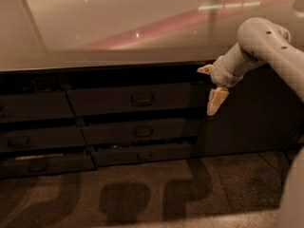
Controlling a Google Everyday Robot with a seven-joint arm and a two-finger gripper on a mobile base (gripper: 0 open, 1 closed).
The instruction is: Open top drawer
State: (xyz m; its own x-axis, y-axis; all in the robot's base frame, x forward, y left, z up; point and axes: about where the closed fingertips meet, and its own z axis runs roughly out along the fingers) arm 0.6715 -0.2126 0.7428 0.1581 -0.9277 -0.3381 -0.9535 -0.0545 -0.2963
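The top drawer (104, 99) is the dark grey front just under the countertop, in the middle column, with a small loop handle (142, 99) at its centre. Its front sits about flush with the fronts around it. My gripper (210, 85) hangs to the right of that drawer's right edge, at the height of the front. Its two cream fingertips (214, 101) are spread wide, one above the other, and it is open with nothing between them. The white arm (266, 46) reaches in from the right.
A pale glossy countertop (118, 27) spans the scene above the drawers. Two shallower drawers (137, 132) lie below the top one, with more drawer fronts (38, 137) in the left column. A dark cabinet panel (247, 118) stands behind the gripper. Speckled floor (142, 194) lies in front.
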